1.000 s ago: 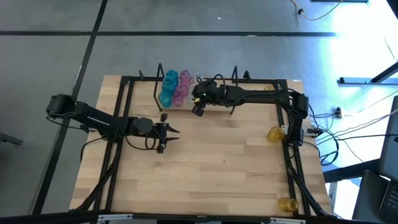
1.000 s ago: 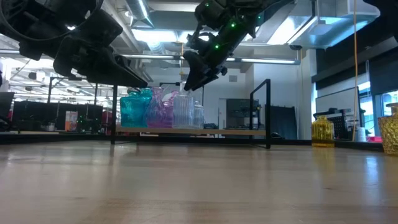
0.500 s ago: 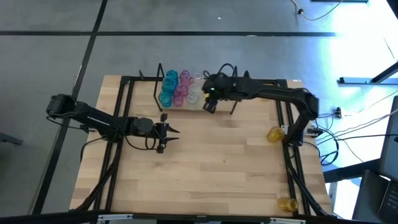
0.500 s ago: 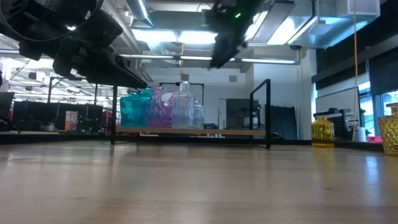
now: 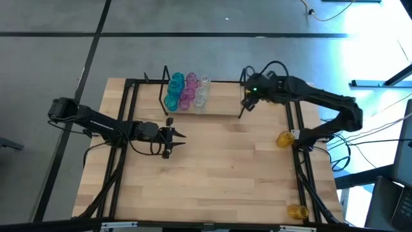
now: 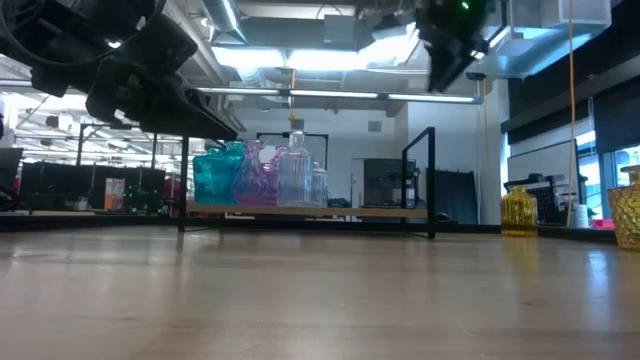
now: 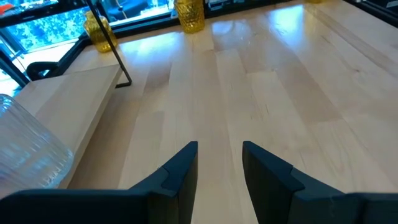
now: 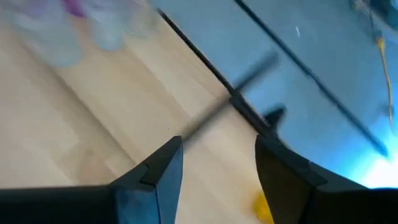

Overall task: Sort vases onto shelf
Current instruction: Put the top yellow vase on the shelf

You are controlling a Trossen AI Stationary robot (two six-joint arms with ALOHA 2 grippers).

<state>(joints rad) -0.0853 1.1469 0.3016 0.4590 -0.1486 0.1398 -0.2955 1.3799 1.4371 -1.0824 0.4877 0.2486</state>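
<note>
Six vases stand bunched at one end of the shelf (image 5: 219,106): teal vases (image 5: 174,90), pink vases (image 5: 189,89) and clear vases (image 5: 202,91), close together on the plank. Three yellow vases remain off the shelf on the tabletop (image 5: 219,174), one (image 5: 284,139) beyond the shelf's bare end, one beside the right arm's base, the other (image 5: 297,211) well away from the shelf at the tabletop's near right corner. The right gripper (image 5: 246,103) hangs above the shelf's bare end, by its black wire frame, fingers apart and empty. The left gripper (image 5: 177,142) hovers over the tabletop in front of the shelf's vase end, fingers apart, holding nothing.
</note>
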